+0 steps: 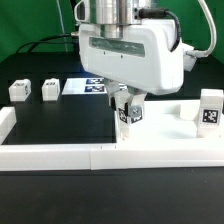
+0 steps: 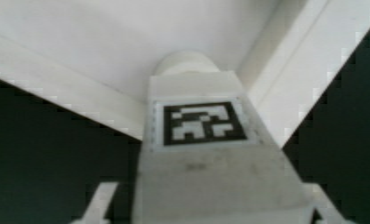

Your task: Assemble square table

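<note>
A: End effector [image 1: 128,108] clamped on tagged leg [image 2: 200,125], low, by a white rim [image 2: 315,50].
B: Corner hole not visible. Leg tilted off it could jam, or twist in the grip.

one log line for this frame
gripper shut on held leg | two loose legs exterior view's left | fourth leg upright, exterior view's right

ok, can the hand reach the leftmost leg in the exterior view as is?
Probably not yet: the hand is shut on another leg. Otherwise the leftmost leg lies in the open on the table.
</note>
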Robot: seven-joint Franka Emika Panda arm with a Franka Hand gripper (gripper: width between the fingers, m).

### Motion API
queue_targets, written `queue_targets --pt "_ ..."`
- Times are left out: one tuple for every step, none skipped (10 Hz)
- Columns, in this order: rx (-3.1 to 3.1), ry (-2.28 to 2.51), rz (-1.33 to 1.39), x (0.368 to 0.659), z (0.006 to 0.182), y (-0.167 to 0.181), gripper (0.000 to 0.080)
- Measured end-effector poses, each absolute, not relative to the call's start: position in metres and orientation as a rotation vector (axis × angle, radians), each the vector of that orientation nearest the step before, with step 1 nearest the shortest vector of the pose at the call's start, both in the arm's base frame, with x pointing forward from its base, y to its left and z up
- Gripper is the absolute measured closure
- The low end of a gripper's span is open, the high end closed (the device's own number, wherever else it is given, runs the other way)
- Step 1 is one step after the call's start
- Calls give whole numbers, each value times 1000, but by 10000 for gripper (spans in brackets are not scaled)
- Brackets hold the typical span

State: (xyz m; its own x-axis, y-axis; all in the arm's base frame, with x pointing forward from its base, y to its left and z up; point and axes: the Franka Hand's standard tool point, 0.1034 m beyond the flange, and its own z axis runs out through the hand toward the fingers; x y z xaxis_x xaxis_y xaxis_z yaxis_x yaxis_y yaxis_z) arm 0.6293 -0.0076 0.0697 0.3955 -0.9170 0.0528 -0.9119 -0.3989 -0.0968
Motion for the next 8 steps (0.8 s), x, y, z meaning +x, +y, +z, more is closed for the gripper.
queue_targets --pt "-2572 1698 -147 629 70 -7 504" --pt "-2275 2026 -107 624 69 -8 504" --pt "-2085 2183 -94 621 68 -4 504" --pt "-1859 2340 -72 621 68 3 504" --pt "-1432 2529 -102 620 68 8 504" --pt "-1527 2487 -96 619 68 7 504" --pt "-1574 2460 -99 619 68 7 505" --pt "-1708 2379 -118 619 67 8 439"
